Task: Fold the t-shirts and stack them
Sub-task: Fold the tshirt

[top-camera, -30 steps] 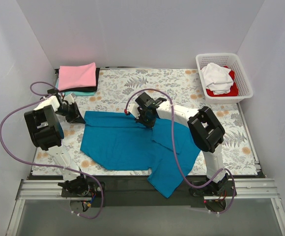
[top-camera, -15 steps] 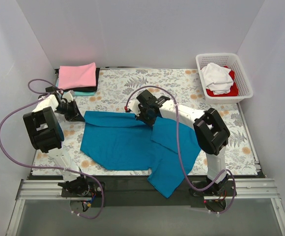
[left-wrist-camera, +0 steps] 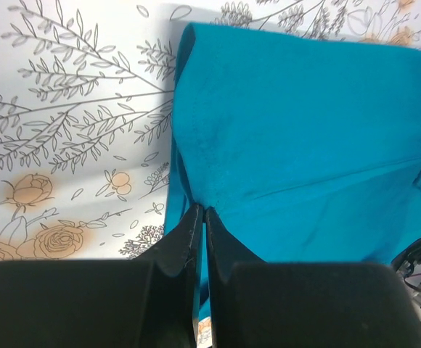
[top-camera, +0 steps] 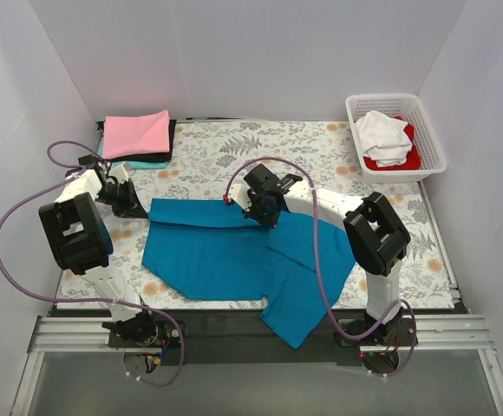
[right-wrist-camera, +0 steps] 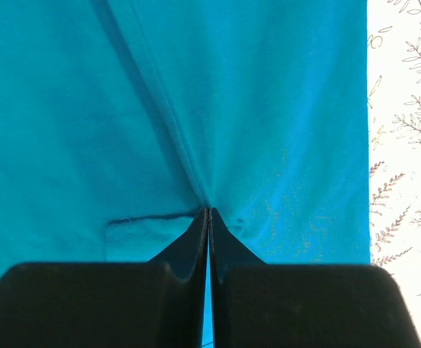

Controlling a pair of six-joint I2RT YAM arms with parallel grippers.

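Note:
The teal-blue t-shirt (top-camera: 225,251) lies spread on the floral table cloth, its near part hanging over the front edge. My left gripper (top-camera: 137,208) is shut on the shirt's far left corner; the left wrist view shows the jaws pinching the teal cloth (left-wrist-camera: 290,123) at its edge. My right gripper (top-camera: 264,217) is shut on the front edge of the shirt's folded-over strip, near the middle; the right wrist view shows the jaws closed on a fold of the cloth (right-wrist-camera: 196,109). A pile of folded shirts with pink on top (top-camera: 136,134), over black and aqua, sits at the back left.
A white lattice basket (top-camera: 434,130) at the back right holds a crumpled white shirt (top-camera: 383,136) over a red one (top-camera: 408,159). The floral table cloth (top-camera: 303,147) covers the table. White walls close in on three sides.
Both grippers have barely moved. Both stay shut on the cloth.

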